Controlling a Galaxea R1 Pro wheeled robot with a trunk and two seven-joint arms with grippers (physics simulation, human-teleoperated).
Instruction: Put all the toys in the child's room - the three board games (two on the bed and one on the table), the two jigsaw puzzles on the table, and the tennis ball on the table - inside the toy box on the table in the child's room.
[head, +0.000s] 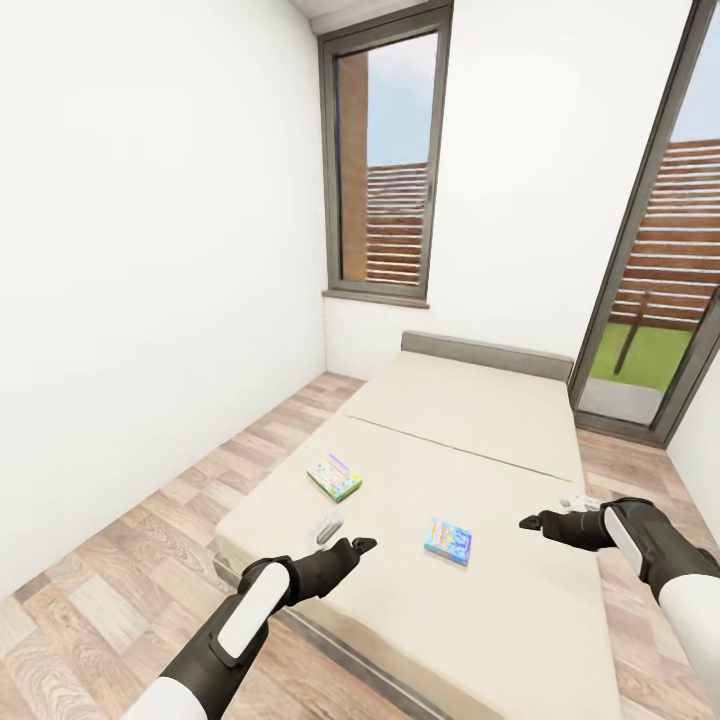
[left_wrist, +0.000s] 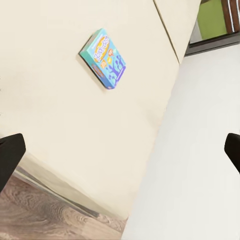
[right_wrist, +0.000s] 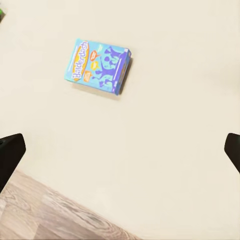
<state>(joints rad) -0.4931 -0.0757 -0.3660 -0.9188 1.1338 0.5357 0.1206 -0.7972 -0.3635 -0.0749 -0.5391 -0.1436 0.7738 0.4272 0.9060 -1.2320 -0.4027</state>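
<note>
Two flat rectangular board games (head: 447, 541) (head: 335, 477) lie on the smooth cream bed (head: 470, 620).

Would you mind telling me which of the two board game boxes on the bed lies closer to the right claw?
The blue Balderdash board game box lies closer to the right claw. The other, a pale green-edged box, sits farther away, beyond the left claw toward the wall.
</note>
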